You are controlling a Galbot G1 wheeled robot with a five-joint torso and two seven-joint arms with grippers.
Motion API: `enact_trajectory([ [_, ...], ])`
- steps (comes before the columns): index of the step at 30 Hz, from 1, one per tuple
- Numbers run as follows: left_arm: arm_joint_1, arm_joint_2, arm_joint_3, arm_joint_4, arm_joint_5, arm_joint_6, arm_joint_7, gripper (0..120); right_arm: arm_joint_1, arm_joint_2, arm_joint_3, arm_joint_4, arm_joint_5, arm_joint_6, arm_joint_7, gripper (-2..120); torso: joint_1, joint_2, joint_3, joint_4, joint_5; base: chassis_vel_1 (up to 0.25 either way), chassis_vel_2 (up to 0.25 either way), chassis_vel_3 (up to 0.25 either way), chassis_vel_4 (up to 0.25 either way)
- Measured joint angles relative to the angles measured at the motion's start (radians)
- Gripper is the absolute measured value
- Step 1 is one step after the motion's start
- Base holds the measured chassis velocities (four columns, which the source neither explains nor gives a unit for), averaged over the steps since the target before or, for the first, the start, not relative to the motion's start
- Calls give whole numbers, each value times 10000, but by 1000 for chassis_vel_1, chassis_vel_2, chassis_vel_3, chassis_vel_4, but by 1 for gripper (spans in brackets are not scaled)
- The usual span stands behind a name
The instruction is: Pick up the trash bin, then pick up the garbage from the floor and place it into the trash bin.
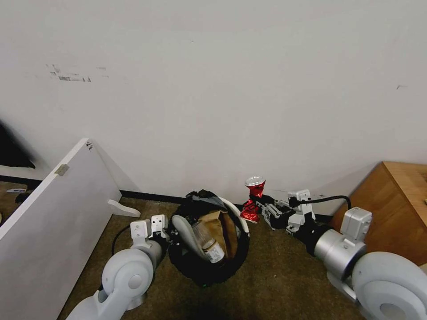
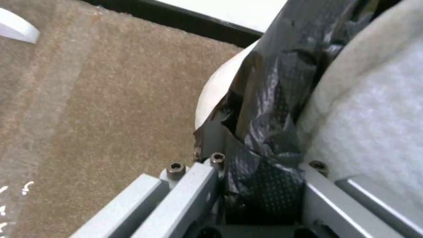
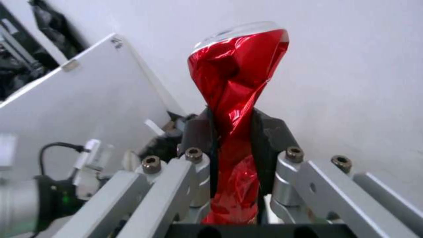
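Carpet: right tool [image 1: 257, 201] pinches crushed red can [image 1: 253, 199] beside trash bin [image 1: 235, 213]; left tool [image 1: 171, 233] clamps rim.

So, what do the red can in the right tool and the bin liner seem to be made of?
The can, pinched in the right tool, looks like thin glossy metal: it is crushed and twisted, with sharp mirror-like creases and a silvery end. The liner of the bin, gripped at the rim by the left tool, looks like thin black plastic film: crinkled, slightly shiny, with a fine dotted texture.
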Motion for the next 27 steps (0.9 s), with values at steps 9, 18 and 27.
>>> enact_trajectory([
  [9,-229,-213,306,128,59,65,-58,0,18,-65,89,-8,262,186,-461,16,0,0,0,1,1,0,0,0,0],
  [18,-639,-458,805,260,59,173,-218,0,-1,-135,-105,-31,386,221,-867,16,0,0,0,0,1,0,0,0,0],
  [27,-714,-522,1001,249,53,197,-258,0,-84,-129,-376,-41,340,213,-1133,16,0,0,0,0,1,0,0,0,0],
])
